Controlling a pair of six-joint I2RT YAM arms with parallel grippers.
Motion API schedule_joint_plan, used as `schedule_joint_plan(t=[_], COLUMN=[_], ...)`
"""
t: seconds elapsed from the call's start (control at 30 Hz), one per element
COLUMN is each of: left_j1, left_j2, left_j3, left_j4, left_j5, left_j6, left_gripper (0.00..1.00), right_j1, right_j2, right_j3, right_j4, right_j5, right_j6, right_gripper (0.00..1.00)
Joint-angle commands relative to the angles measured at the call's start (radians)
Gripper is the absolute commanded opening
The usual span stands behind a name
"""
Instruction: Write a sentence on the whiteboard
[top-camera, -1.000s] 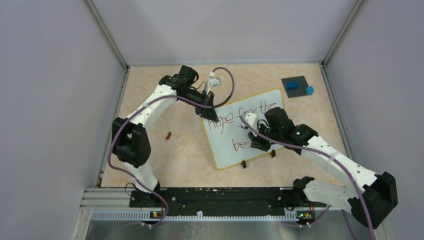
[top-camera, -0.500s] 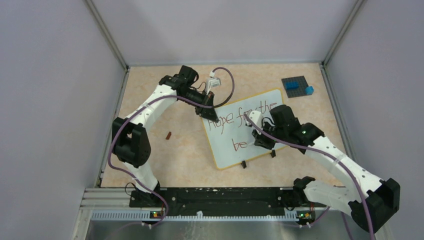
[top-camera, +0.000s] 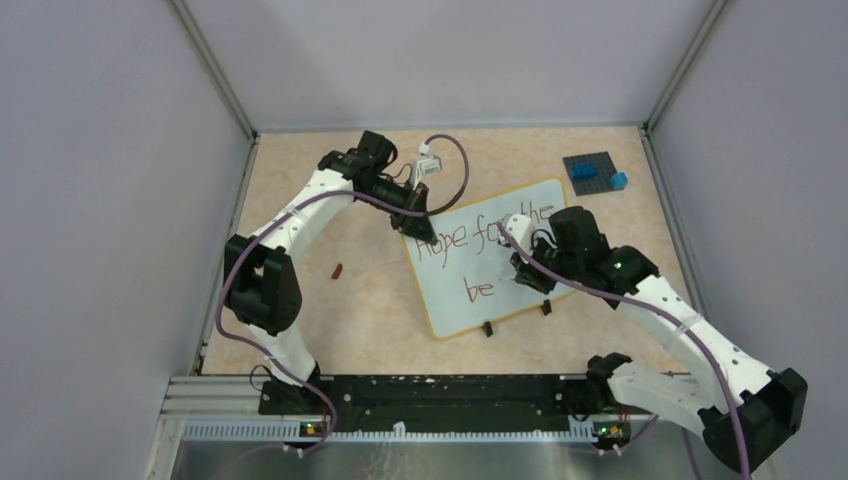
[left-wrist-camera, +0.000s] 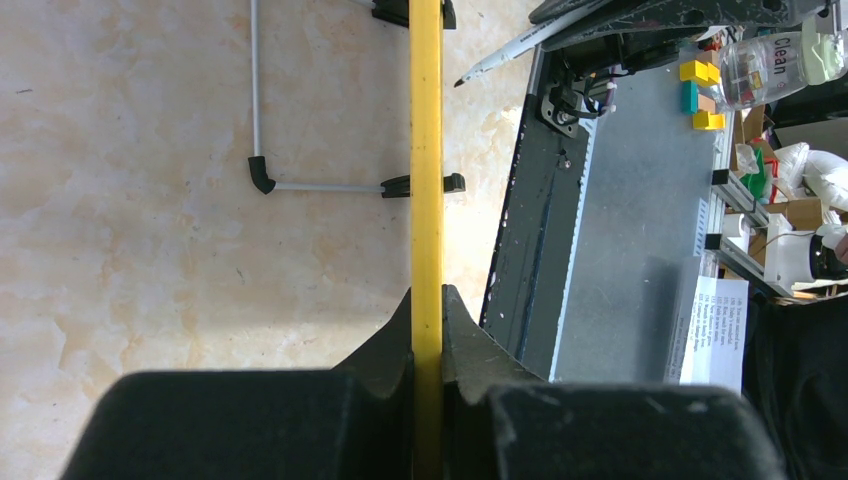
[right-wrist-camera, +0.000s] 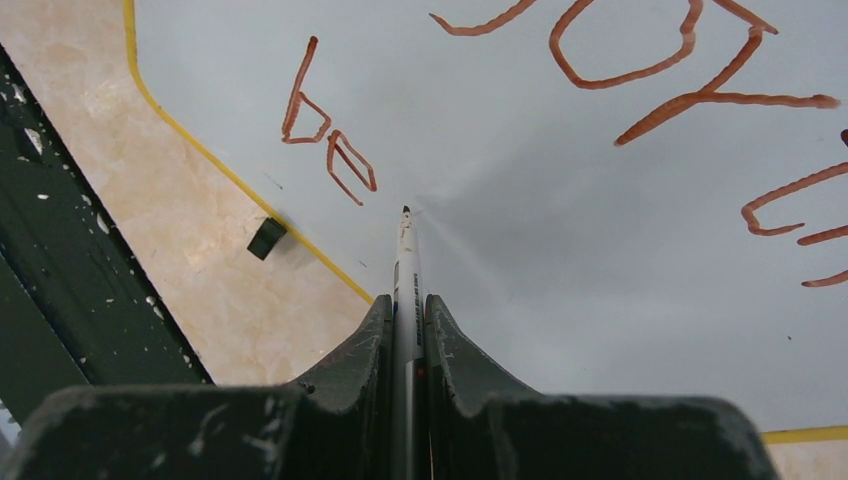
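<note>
On the middle of the worktop (top-camera: 330, 200) sits the whiteboard (top-camera: 455, 312), its far left corner pinched tight by the left pincer (top-camera: 415, 216). Over its right side the right pincer (right-wrist-camera: 408, 312) squeezes a marker (right-wrist-camera: 405, 258). The marker's tip points just past "be" in the sentence (top-camera: 446, 247), which so far reads "Hope for the be".

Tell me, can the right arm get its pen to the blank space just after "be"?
Probably yes. The right gripper holds the marker, its tip just beside "be", with only bare whiteboard between.
</note>
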Motion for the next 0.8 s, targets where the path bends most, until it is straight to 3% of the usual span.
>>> schedule_joint_plan(t=[0.0, 0.77], left_j1=[-0.003, -0.003], left_j2=[-0.032, -0.036], left_j3=[-0.006, -0.012], left_j4=[0.03, 0.03], left_j5=[-0.047, -0.049], left_j6=[0.068, 0.073], left_gripper=[0.0, 0.0], right_j1=[-0.013, 0.005], right_j2=[0.014, 0.081], right_j3=[0.035, 0.035], right_j4=[0.03, 0.089], right_j5=[0.043, -0.008], right_j6=[-0.001, 0.016], right_gripper=[0.0, 0.0])
